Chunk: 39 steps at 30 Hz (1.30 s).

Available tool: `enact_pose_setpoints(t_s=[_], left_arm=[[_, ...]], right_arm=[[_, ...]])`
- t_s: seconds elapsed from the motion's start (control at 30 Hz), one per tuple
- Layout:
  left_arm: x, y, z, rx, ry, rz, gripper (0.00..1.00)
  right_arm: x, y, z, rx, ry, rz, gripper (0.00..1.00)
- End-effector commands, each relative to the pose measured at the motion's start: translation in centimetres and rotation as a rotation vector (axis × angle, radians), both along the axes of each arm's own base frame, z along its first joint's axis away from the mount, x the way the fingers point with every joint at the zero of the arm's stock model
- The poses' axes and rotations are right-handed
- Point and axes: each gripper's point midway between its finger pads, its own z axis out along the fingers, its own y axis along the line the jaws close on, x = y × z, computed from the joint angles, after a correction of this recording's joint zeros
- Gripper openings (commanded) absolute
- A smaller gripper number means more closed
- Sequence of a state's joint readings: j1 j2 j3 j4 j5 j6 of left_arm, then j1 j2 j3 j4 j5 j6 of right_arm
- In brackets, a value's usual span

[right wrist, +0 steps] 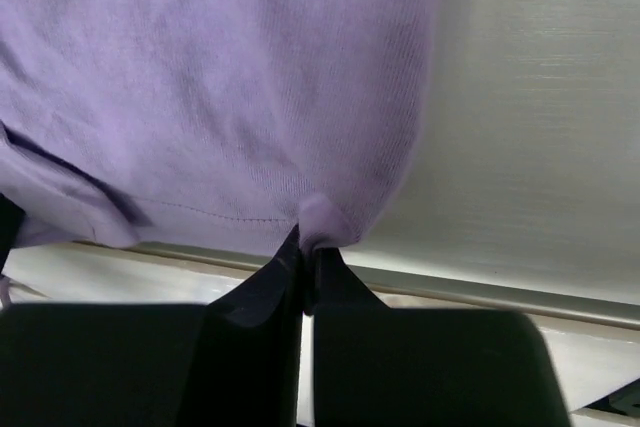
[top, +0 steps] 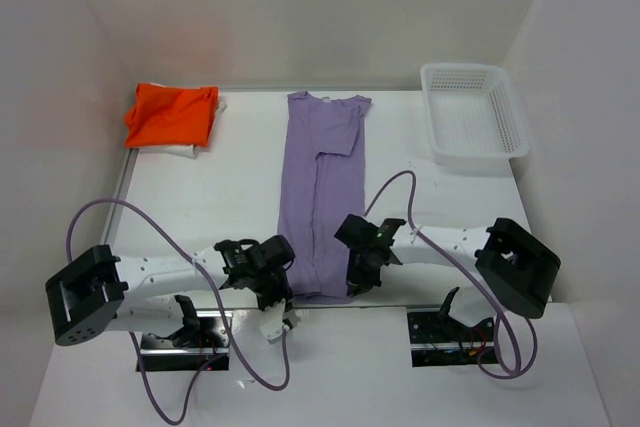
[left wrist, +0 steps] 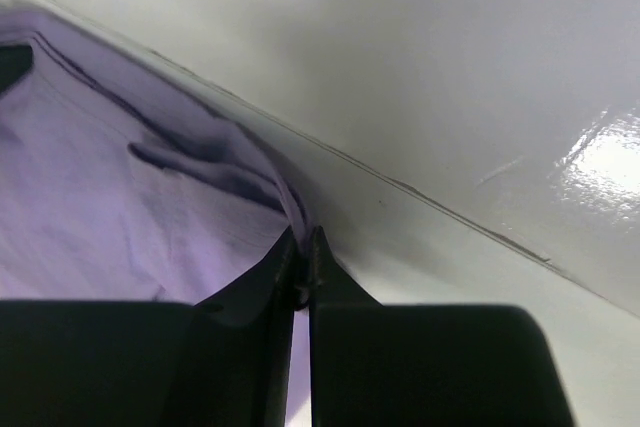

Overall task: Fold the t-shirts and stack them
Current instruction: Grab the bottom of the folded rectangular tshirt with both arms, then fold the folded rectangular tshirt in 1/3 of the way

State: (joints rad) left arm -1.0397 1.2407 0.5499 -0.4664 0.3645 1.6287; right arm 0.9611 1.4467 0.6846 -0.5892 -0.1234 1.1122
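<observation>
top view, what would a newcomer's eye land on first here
The long lavender t-shirt lies as a narrow strip down the middle, the left gripper and right gripper each shut on a near corner. Next come the orange t-shirt folded at far left and the white basket at far right.

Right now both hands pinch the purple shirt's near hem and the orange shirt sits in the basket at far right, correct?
No. The orange shirt is not in the basket; the top view shows it folded at the far left corner of the table, on a white shirt. The rest holds: the left hand and right hand both pinch the near hem of the purple shirt.
</observation>
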Motion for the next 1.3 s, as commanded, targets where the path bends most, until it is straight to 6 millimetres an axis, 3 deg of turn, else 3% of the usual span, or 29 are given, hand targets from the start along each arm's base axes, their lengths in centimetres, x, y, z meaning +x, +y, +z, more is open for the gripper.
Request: enact_pose_setpoints(t_s=[0.0,0.07,0.17,0.23,0.3,0.4,0.47,0.5,0.53,0.6,0.63,0.7,0.73,0.8,0.83,1.0,1.03,1.13,1.2,1.23,1.27], left_arm=[[-0.3,-1.7,2.3,-0.070,0.091,0.112,0.06],[0.3,-1.8,3.2,-0.081,0.107,0.171,0.06],[1.3,-2.5,5.6,-0.137,0.125,0.229,0.03],[3.3,-2.8,7.3,-0.179,0.118,0.323,0.03],[6.4,-3.1,9.1,-0.223,0.121,0.413,0.03],[11.2,-3.0,11.2,-0.282,0.118,0.536,0.02],[13.7,-2.9,11.6,-0.302,0.118,0.593,0.02],[15.8,-2.4,12.2,-0.331,0.100,0.645,0.02],[17.5,-2.5,13.5,-0.365,0.079,0.669,0.02],[20.9,-1.7,13.6,-0.386,0.054,0.742,0.02],[22.9,-1.9,14.0,-0.398,0.030,0.763,0.02],[25.0,-1.2,13.9,-0.397,0.014,0.803,0.02],[25.7,-1.1,12.9,-0.378,0.020,0.808,0.02],[27.2,-1.1,13.2,-0.383,0.003,0.811,0.02],[27.9,-0.8,12.2,-0.364,0.011,0.820,0.02],[31.1,-1.3,10.8,-0.394,-0.018,0.834,0.02],[31.9,-1.3,10.6,-0.396,-0.019,0.831,0.02],[32.8,-0.9,9.6,-0.393,-0.011,0.833,0.06],[33.0,-1.0,8.9,-0.398,-0.034,0.812,0.14],[33.8,-1.1,9.3,-0.427,-0.075,0.812,0.20],[34.2,-0.2,8.3,-0.413,-0.094,0.838,0.22]], right_arm=[[1.1,0.5,0.7,0.026,-0.056,-0.002,0.00],[2.2,1.3,3.4,0.084,-0.103,-0.001,0.00],[4.4,1.0,6.8,0.110,-0.175,-0.008,0.00],[6.3,0.0,8.2,0.127,-0.208,-0.021,0.00],[8.2,-0.7,8.8,0.137,-0.227,-0.037,0.00],[13.1,-2.0,9.3,0.148,-0.287,-0.063,0.00],[15.8,-1.5,10.5,0.166,-0.335,-0.015,0.00],[17.2,-1.5,9.4,0.144,-0.321,-0.010,0.00],[19.7,-1.6,10.5,0.150,-0.373,-0.003,0.00],[22.2,-1.8,9.2,0.125,-0.363,-0.002,0.00],[24.3,-1.5,10.3,0.146,-0.409,0.005,0.00],[26.8,-1.0,10.2,0.141,-0.423,0.015,0.00],[27.7,-1.1,10.0,0.136,-0.427,0.014,0.00],[29.5,-0.9,10.1,0.142,-0.443,0.025,0.00],[29.7,-1.1,8.9,0.136,-0.404,0.021,0.00],[32.5,-1.6,8.5,0.141,-0.410,0.017,0.00],[32.9,-2.0,7.6,0.131,-0.388,0.007,0.00],[33.6,-2.0,6.9,0.110,-0.367,0.012,0.00],[34.3,-3.4,6.6,0.075,-0.369,-0.019,0.34],[34.7,-3.5,6.8,0.069,-0.378,-0.035,0.40],[35.6,-4.7,6.7,0.034,-0.391,-0.076,0.42]])
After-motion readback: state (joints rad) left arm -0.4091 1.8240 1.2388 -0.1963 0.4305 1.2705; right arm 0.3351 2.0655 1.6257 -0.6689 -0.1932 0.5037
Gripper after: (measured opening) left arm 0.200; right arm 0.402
